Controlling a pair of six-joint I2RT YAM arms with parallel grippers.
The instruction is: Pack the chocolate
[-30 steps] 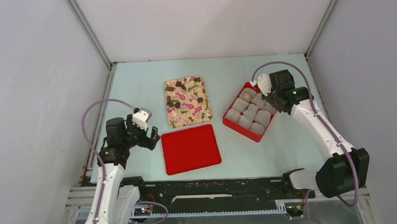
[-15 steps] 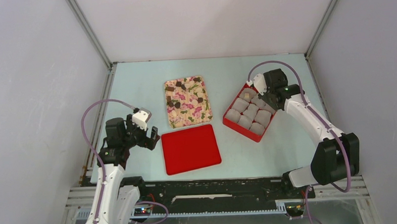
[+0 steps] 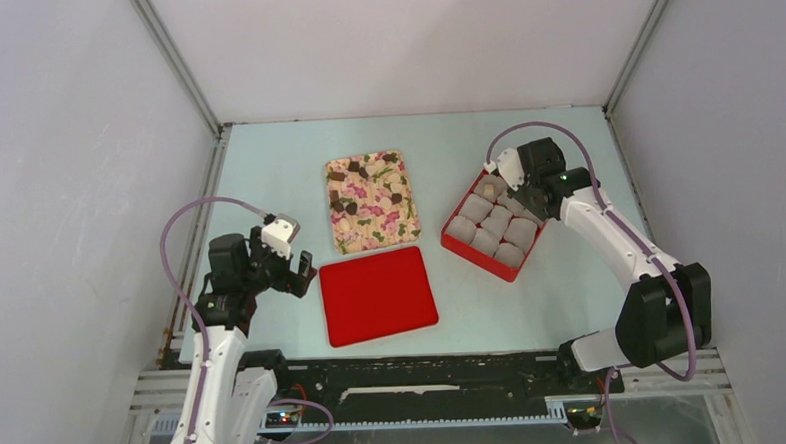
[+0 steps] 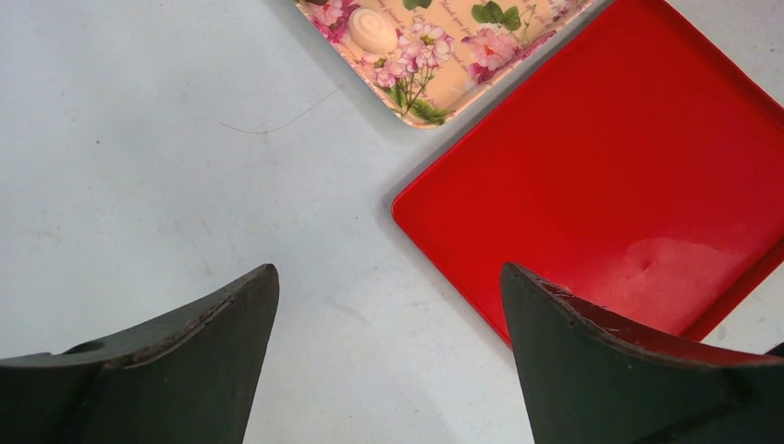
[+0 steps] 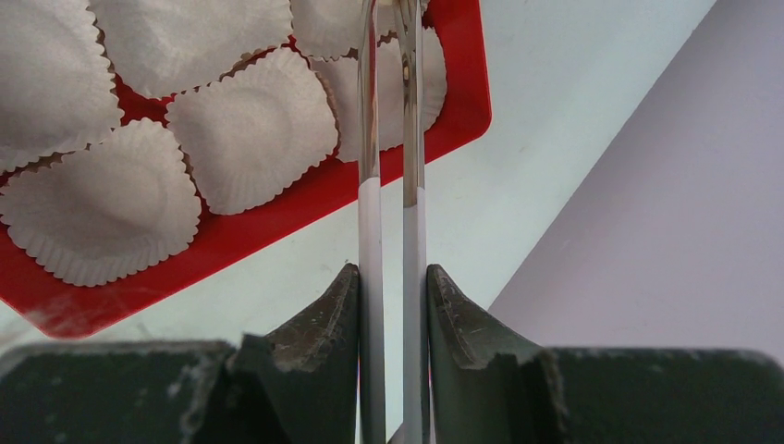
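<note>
Right gripper (image 5: 393, 282) is clamping tweezers (image 5: 369, 139) above red box's (image 5: 268, 227) far corner, presumably for placing chocolate (image 3: 489, 189); left gripper (image 4: 388, 287) is idling, jaws apart, near lid's (image 4: 647, 166) left edge.

No writing, label, brand, number or sign can be read in any view. The print on the floral tray (image 4: 462, 46), ahead and slightly to the right of the left gripper (image 4: 388, 273), shows flowers and leaves. The fine script that runs among them is too faint to read.
</note>
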